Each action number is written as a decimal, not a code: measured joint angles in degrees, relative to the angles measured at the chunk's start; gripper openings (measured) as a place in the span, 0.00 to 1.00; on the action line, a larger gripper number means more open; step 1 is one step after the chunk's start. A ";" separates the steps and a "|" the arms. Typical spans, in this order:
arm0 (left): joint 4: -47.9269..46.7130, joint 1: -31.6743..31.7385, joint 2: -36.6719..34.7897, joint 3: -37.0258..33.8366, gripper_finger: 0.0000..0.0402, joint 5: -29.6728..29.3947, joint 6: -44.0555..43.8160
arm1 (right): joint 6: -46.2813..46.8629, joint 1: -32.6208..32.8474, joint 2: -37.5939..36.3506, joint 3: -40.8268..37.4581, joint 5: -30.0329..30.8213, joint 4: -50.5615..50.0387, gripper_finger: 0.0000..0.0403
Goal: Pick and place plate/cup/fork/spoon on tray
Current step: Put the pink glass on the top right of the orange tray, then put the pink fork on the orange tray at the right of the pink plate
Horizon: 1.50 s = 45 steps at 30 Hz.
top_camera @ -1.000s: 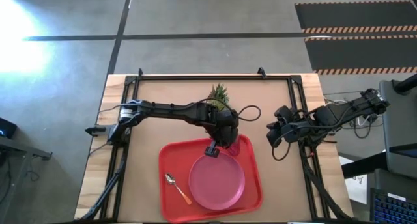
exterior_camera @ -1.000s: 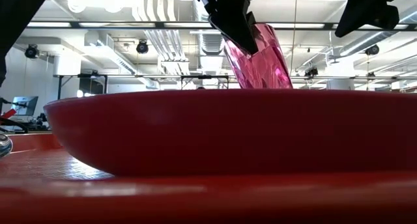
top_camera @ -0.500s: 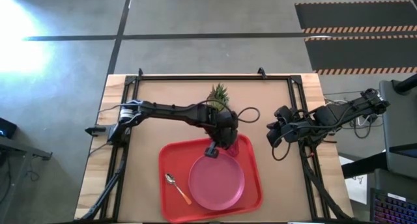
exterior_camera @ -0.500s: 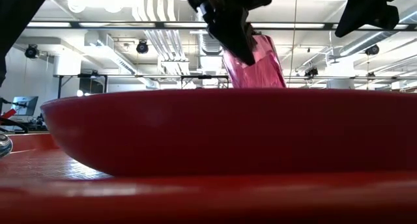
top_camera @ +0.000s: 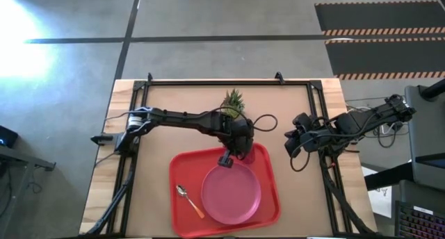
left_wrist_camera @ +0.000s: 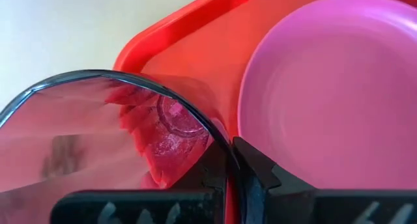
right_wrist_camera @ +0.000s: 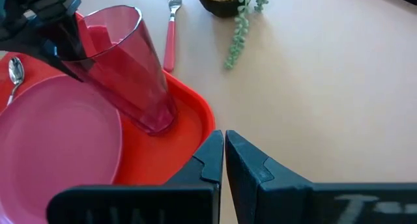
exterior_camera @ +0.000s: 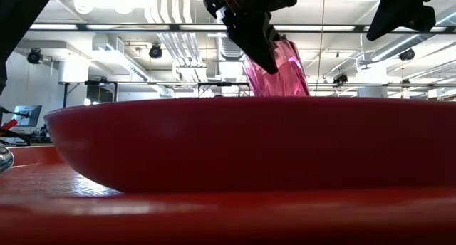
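left gripper (top_camera: 240,147): clamped on the cup's rim, 1 finger inside and 1 outside; holds it tilted over the tray's far right corner
cup (right_wrist_camera: 127,68): 1, translucent red-pink tumbler, base at or touching the tray floor, just beside the plate edge; contact cannot be confirmed
plate (top_camera: 231,193): 1, pink, already flat in the tray, just beyond the left gripper's fingers toward the table's near edge
tray (top_camera: 179,166): 1, red, directly under the left gripper; carries plate and spoon, cup nearly in
spoon (top_camera: 189,200): 1, orange handle, lying in the tray to the left of the plate
fork (right_wrist_camera: 171,38): 1, pink-red handle, on bare table outside the tray, behind the held cup as the right wrist view has it, near the plant
potted plant (top_camera: 233,101): 1, green, on the table just behind the left gripper, not a task item
right gripper (top_camera: 290,143): fingers together, holding nothing, parked well apart from the tray off its right side
step in hand: setting the cup down upright, then letting go
done: plate and spoon, 2 of 4
in progress: cup, 1
left: fork, 1, not yet picked
risk: cup is tilted, could tip against the tray rim or plate on release
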 joint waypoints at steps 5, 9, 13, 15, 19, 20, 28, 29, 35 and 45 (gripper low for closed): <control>0.10 -0.79 0.00 0.39 0.05 1.48 0.00 | -0.72 -0.01 -0.10 0.00 0.00 -0.06 0.02; 0.09 -1.40 -0.36 0.39 0.13 1.60 -0.02 | -0.96 0.00 -0.80 0.00 0.00 -0.32 0.02; 0.35 -1.48 -0.79 0.91 0.20 1.68 -0.02 | -0.95 0.00 -1.74 0.00 0.02 -0.78 0.02; 0.37 -1.48 -0.79 1.93 0.23 1.68 -0.02 | -0.95 -0.02 -1.97 0.00 0.04 -1.10 0.02; 0.44 -1.50 -0.85 5.20 0.27 1.68 0.04 | -0.92 -0.02 -2.57 0.00 0.04 -1.60 0.02; 0.51 -1.50 -0.85 6.11 0.27 1.68 0.06 | -0.92 -0.02 -2.68 0.00 0.04 -1.65 0.02; 0.53 -1.52 -0.94 12.94 0.27 1.70 0.28 | -0.96 -0.01 -2.87 0.00 0.07 -3.02 0.02; 0.44 -1.52 -0.94 13.74 0.27 1.70 0.31 | -0.96 -0.02 -2.93 0.00 0.07 -3.02 0.02; -0.19 -1.52 -2.46 17.42 0.27 1.02 0.11 | -1.32 -0.02 -3.02 0.00 0.07 -3.05 0.02; -14.30 -1.48 -15.45 17.01 0.27 -19.76 -4.28 | -0.58 0.00 -2.97 0.00 -9.61 -2.99 0.02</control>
